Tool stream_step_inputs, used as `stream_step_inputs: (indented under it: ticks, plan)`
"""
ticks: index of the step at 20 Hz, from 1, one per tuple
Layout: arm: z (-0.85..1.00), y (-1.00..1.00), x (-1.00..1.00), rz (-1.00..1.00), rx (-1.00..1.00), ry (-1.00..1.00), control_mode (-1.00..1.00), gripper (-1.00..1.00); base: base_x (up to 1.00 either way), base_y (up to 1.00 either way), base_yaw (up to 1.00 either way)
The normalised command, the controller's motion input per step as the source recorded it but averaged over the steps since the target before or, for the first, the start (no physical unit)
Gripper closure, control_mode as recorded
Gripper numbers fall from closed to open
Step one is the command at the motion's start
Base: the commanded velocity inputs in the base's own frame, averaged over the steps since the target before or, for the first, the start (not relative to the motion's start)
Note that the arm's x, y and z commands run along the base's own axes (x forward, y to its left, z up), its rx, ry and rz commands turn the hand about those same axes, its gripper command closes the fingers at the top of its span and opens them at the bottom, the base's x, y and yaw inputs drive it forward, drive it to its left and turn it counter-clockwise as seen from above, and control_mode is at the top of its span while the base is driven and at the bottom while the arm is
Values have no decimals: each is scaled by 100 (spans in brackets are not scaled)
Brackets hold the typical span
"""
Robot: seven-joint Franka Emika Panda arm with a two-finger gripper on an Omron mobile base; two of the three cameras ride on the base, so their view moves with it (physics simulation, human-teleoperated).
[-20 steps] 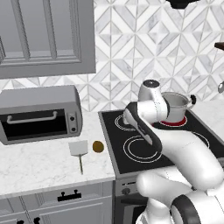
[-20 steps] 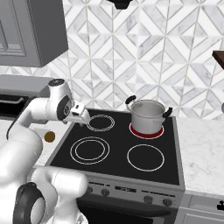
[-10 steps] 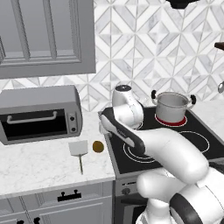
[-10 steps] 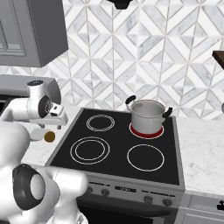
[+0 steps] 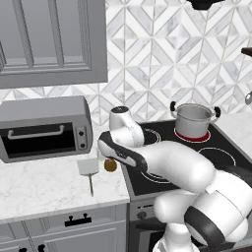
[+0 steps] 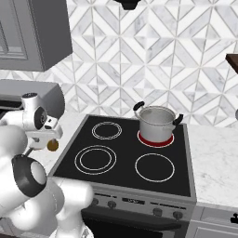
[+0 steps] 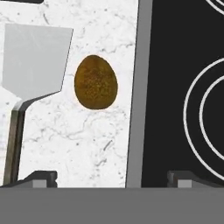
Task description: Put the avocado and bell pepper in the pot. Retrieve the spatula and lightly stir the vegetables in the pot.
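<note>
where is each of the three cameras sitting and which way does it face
Left base view: behind the arm to its left, facing forward and down at the toaster oven, counter and stove; the white arm crosses from lower right.
Right base view: behind the arm to its right, facing the stove and the pot; the arm rises at lower left.
Hand view: on the hand, looking straight down at the avocado beside the spatula; the open gripper shows its fingertips at the bottom.
Shared: both base views show the pot on the red ring and the avocado.
</note>
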Motion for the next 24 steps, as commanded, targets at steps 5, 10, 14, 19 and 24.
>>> stream_step_inputs:
  ticks: [5, 10, 14, 19, 24]
  plan:
    - [-42, 23, 26, 0, 0, 0, -100, -100, 0, 0, 0]
    - [-36, 12, 29, 0, 0, 0, -100, -100, 0, 0, 0]
    - [-26, 0, 34, 0, 0, 0, -100, -100, 0, 0, 0]
    - [-21, 0, 39, 0, 0, 0, -100, -100, 0, 0, 0]
    - [-22, 2, 33, 0, 0, 1, -100, -100, 0, 0, 0]
